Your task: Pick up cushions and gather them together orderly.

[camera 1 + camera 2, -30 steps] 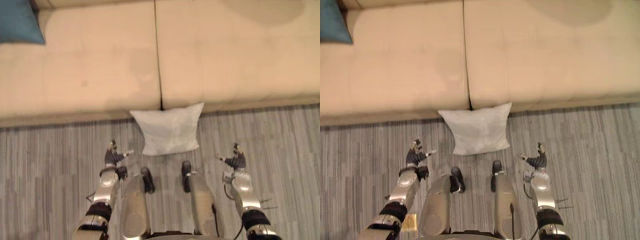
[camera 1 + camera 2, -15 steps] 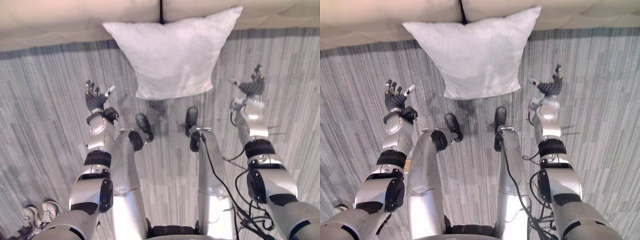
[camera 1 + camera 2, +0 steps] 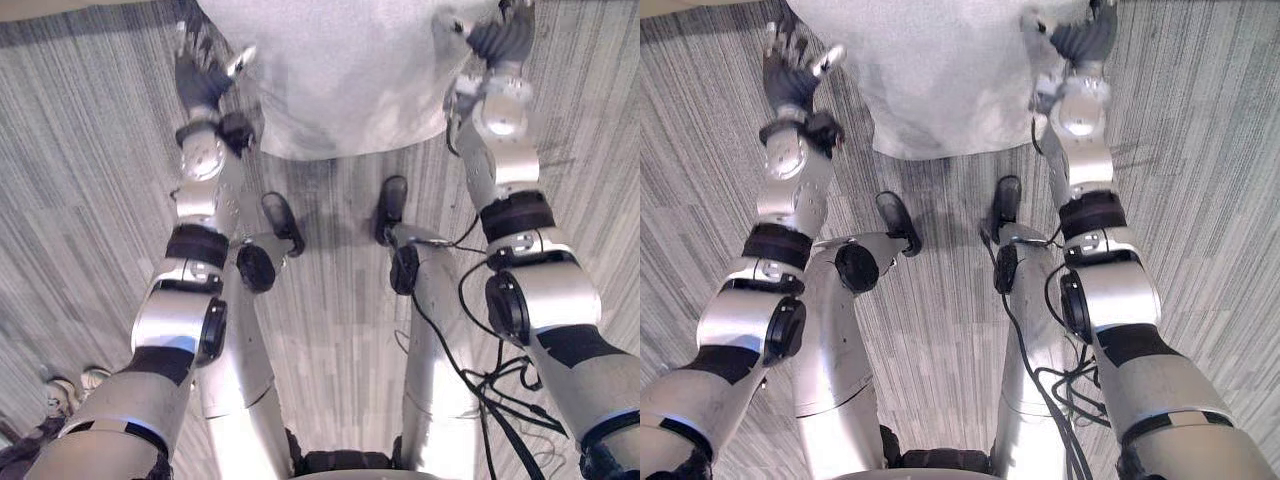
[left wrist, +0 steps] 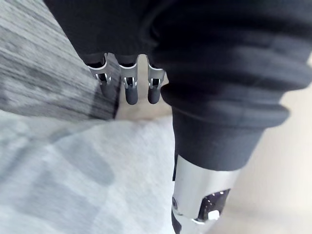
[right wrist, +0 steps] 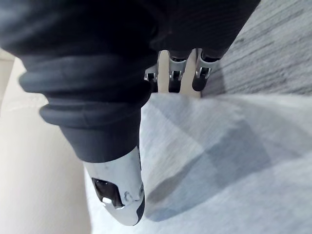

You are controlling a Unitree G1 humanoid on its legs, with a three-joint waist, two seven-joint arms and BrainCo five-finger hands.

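Observation:
A white cushion [image 3: 340,70] lies on the floor, leaning toward the sofa front. My left hand [image 3: 200,78] is at its left edge, fingers straight and open, thumb pointing at the fabric. My right hand [image 3: 497,42] is over the cushion's right edge, also open. In the left wrist view the fingers [image 4: 129,90] reach past the cushion [image 4: 73,185], with nothing in the hand. The right wrist view has its fingers [image 5: 175,73] straight above the cushion [image 5: 219,170], which spreads below the thumb.
Grey striped floor [image 3: 80,220] surrounds the cushion. The beige sofa's front [image 3: 60,8] runs just behind it. A person's shoes [image 3: 70,388] stand at the lower left, behind my left arm.
The camera has tipped down and closer, so the cushion fills the upper edge. Both hands have reached forward from short of the cushion to its left and right edges.

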